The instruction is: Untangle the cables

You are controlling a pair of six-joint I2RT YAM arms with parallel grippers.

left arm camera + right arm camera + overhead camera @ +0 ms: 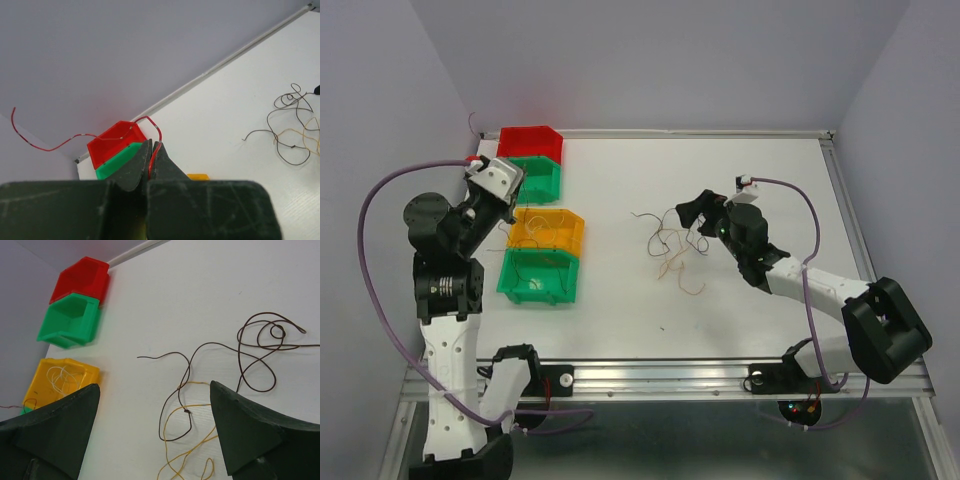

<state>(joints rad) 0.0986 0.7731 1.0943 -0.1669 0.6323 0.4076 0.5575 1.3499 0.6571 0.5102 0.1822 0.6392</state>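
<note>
My left gripper (151, 145) is shut on a thin red cable (60, 144). The cable curls out of the jaws and trails left through the air above the red bin (112, 142). From above, this gripper (482, 165) is raised beside the bins at the far left. A loose tangle of dark brown and yellow cables (670, 245) lies on the white table near the middle. My right gripper (696, 220) hangs open just right of the tangle. In its wrist view, the dark brown cable (220, 347) and yellow cable (185, 412) lie on the table between and beyond the wide-open gripper (154, 386).
A red bin (530, 140) sits behind a green bin (535, 175) at the back left. In front of them a yellow bin (548, 228), holding whitish wires (60, 377), sits behind another green bin (538, 275). A rail (650, 375) borders the near edge.
</note>
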